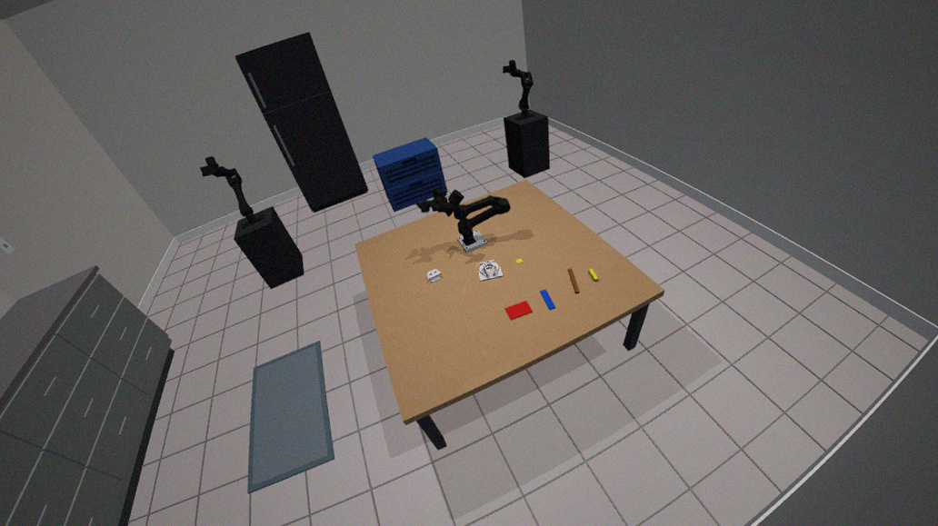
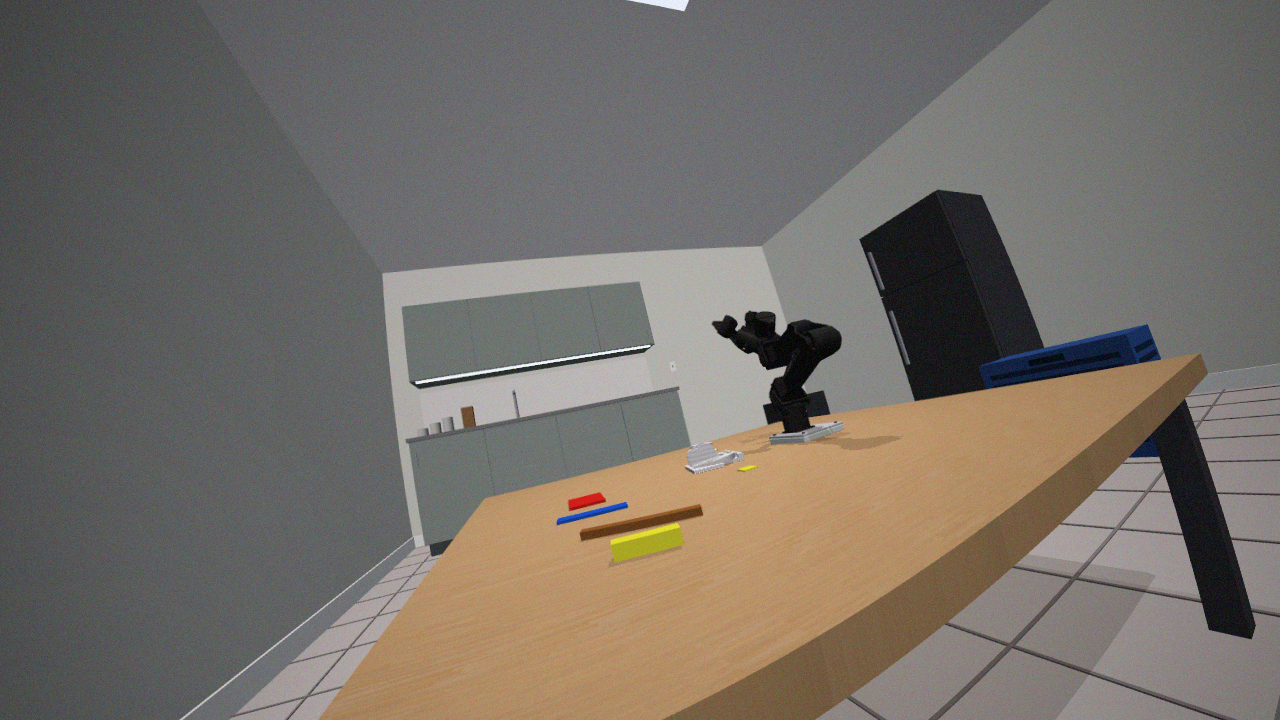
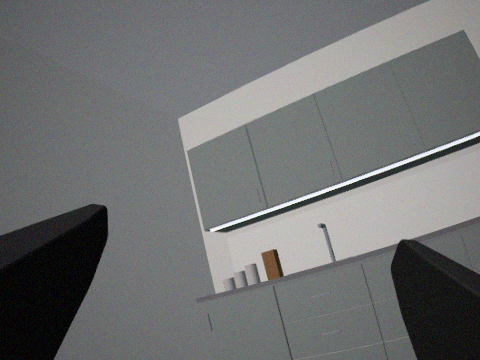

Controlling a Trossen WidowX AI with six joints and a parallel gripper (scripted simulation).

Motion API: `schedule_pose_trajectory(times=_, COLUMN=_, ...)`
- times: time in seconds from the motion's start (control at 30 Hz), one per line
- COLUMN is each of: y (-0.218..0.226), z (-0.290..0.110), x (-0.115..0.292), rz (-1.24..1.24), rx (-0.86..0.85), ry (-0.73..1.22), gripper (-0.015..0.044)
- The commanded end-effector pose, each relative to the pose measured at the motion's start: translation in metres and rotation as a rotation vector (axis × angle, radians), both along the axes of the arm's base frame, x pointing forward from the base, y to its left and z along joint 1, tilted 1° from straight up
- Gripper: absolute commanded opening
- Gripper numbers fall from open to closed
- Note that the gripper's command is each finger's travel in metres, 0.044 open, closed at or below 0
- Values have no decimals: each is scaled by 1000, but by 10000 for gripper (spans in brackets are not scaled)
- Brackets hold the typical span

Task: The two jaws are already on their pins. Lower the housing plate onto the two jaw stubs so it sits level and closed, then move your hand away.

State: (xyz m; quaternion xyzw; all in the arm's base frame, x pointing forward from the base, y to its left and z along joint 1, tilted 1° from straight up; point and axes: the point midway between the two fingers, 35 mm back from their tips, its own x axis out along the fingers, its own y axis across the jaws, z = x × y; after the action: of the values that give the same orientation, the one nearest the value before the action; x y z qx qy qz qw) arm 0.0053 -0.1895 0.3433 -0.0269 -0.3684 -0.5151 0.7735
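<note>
The white base [image 1: 489,269] with the two jaws lies on the table in front of the arm; dark curved outlines show on it. A smaller white piece with two dark spots, apparently the housing plate [image 1: 433,274], stands apart to its left in the top view. In the exterior view the white parts overlap, so whether the plate is level cannot be told there. My gripper [image 1: 424,206] [image 2: 719,324] [image 3: 255,239] is open and empty, raised high above the table and away from both white parts. It points sideways toward the kitchen wall; the wrist view shows neither part.
A small yellow tile [image 1: 518,261] [image 2: 747,468] lies beside the base. A red block [image 1: 518,310] [image 2: 586,501], a blue bar [image 1: 547,299] [image 2: 591,514], a brown bar [image 1: 572,280] [image 2: 640,522] and a yellow block [image 1: 594,275] [image 2: 647,542] lie farther from the arm.
</note>
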Motion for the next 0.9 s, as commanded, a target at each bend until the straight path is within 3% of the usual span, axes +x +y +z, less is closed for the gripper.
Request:
schedule_pose_trajectory(times=0.0, y=0, z=0, x=0, rz=0, rx=0, ry=0, gripper=426)
schedule_pose_trajectory(times=0.87, y=-75, z=-21, x=3, rz=178, rx=450, ry=-349, gripper=440)
